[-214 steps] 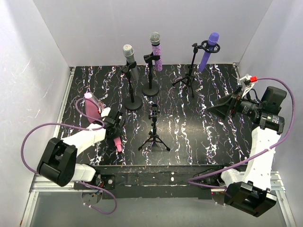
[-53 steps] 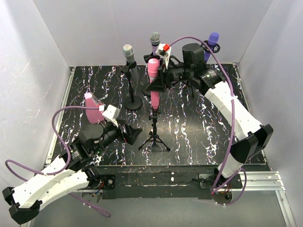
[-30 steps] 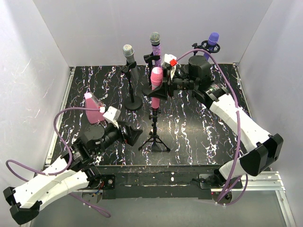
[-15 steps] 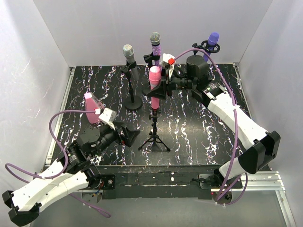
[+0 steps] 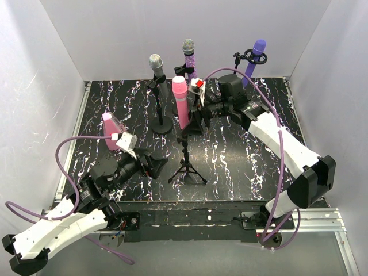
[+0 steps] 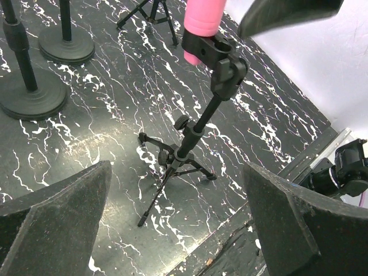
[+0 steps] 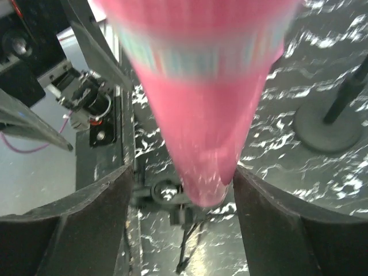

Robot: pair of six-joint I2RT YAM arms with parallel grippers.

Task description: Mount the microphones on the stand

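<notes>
Jaws first: the right jaws bracket the plain pink microphone (image 5: 180, 102) at the middle of the overhead frame, with a finger (image 7: 287, 241) on either side of it. The right wrist picture is smeared and seems to show a sliver of gap on one side, so I cannot tell whether they are pinching it or slack around it. By contrast, the left jaws are spread wide and carry nothing. They hang raised just left of the centre of the overhead frame, fingers (image 6: 57, 218) looking on from a distance.

My next move turns on the fit between the microphone's lower end and the black clip (image 6: 214, 49) atop the small tripod stand (image 5: 185, 152) at centre. The long axis runs nearly upright, with the head leaning a little toward the upper left in the overhead view. The tail points down into the clip, just below the right jaws. From the left wrist view the pink tail sits at the clip's ring; I judge it lodged, perhaps not fully home. The right arm is by far the nearer.

The microphone is smooth plain pink, tapering toward the tail, with a paler rounded head. Along the upper part of the frame, the silver-grey microphone (image 5: 156, 68), glittery microphone (image 5: 189, 57) and purple microphone (image 5: 255, 54) already sit on their stands, on the black, white-veined bench (image 5: 230, 167).
</notes>
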